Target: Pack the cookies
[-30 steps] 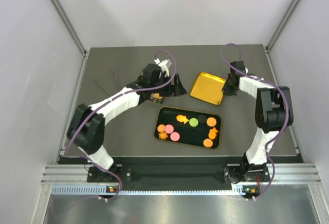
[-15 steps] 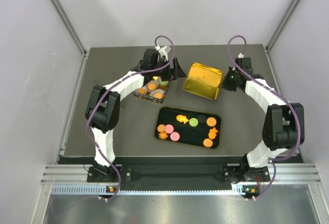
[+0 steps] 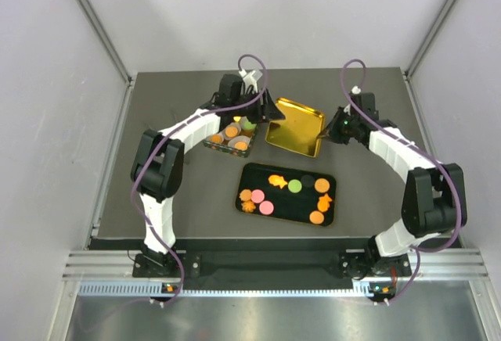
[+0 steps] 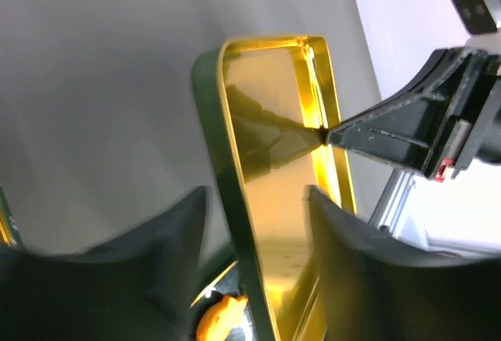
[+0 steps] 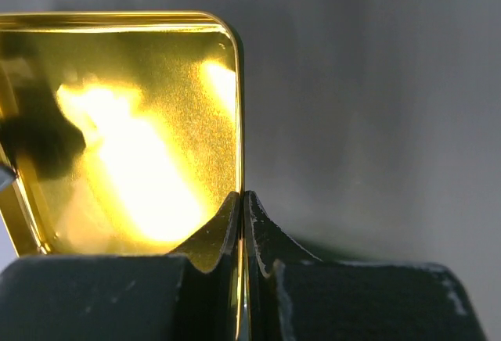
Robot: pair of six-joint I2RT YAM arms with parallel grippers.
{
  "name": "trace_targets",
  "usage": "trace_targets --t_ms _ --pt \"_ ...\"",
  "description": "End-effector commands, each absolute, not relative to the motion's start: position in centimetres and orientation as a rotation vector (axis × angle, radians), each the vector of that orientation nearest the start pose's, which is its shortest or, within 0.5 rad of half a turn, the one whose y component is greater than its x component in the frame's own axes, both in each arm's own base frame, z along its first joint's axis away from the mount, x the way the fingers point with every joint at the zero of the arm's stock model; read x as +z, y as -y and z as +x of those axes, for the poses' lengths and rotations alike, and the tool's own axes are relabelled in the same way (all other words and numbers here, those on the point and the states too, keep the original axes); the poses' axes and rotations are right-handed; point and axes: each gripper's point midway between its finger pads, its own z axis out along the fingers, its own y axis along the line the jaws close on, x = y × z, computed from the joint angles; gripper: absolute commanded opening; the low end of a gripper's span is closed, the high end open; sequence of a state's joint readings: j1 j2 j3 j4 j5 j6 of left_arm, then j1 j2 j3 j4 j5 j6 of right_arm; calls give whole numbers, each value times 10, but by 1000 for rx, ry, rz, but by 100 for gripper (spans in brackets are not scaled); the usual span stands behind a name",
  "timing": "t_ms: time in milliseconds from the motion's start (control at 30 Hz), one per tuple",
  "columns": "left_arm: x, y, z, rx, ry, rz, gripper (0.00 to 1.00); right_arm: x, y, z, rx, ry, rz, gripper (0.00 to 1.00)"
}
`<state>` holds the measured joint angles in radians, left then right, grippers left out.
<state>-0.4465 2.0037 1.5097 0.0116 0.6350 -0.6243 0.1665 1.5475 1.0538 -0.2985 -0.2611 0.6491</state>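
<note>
Top external view shows the right gripper point(image 3: 329, 131) pinching the right rim of the gold lid point(image 3: 293, 126). Its jaws are clenched tight on that thin rim. The shiny inside of the lid is on one side of them and the dark table point(image 3: 188, 192) is on the other.

The left gripper point(image 3: 270, 114) is at the far rim of the lid. Its jaws stand apart, with one finger on each side of the rim. A gap shows between the rim and the finger on the gold side, so the jaws are not squeezing it.

Most of the cookies point(image 3: 295, 186) lie on a black tray point(image 3: 301, 204). The tray is well apart from both sets of jaws, on the side nearer the arm bases. A few more cookies sit in paper cups in the tin point(image 3: 221, 150). The tin is just beside the left jaws, on the side away from the lid. One orange cookie peeks out low between the left fingers in the left wrist view.
</note>
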Motion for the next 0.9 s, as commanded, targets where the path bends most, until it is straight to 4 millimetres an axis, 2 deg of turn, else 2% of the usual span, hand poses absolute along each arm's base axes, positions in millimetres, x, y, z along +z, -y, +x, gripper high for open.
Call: trace_targets --t_ms 0,67,133,167,233,267,300,333,400,433,500,533,600,633,667,767,800,867 --pt "194 343 427 -1306 -2112 292 53 159 -160 385 797 -2290 373 0" --pt "197 341 424 -1301 -2120 292 33 163 -166 381 810 -2281 352 0" --pt "200 339 421 -1294 -2121 292 21 167 -170 378 804 -2266 325 2" --pt "200 338 420 -1288 -2134 290 9 168 -175 375 788 -2261 297 9" --pt "201 334 416 -1262 -2167 277 0 174 -170 371 693 -2251 217 23" --pt "196 327 418 -1212 -2209 239 0 181 -163 375 569 -2221 194 40" --pt "200 324 419 -1188 -2211 232 0 185 -156 375 482 -2207 168 49" --pt "206 320 419 -1177 -2210 220 0 196 -146 371 381 -2175 104 62" --pt "206 311 420 -1128 -2259 164 0 217 -145 367 264 -2095 32 70" --pt "205 310 419 -1121 -2277 159 0 238 -146 363 231 -2026 -35 76" --pt "207 307 418 -1106 -2319 145 0 255 -173 347 219 -1960 -159 79" --pt "205 307 417 -1108 -2340 136 0 264 -197 332 232 -1914 -292 80" --pt "210 310 415 -1142 -2356 132 0 269 -215 320 182 -1848 -394 81" --pt "210 310 416 -1152 -2361 128 0 266 -236 304 148 -1805 -544 84" --pt "215 311 416 -1161 -2355 132 0 264 -238 301 89 -1780 -563 84" --pt "216 308 416 -1151 -2371 126 0 244 -263 285 -47 -1728 -754 84" --pt "217 307 416 -1151 -2374 116 0 246 -266 282 -54 -1716 -746 84" --pt "216 304 415 -1180 -2385 103 0 236 -274 277 -125 -1695 -817 85"
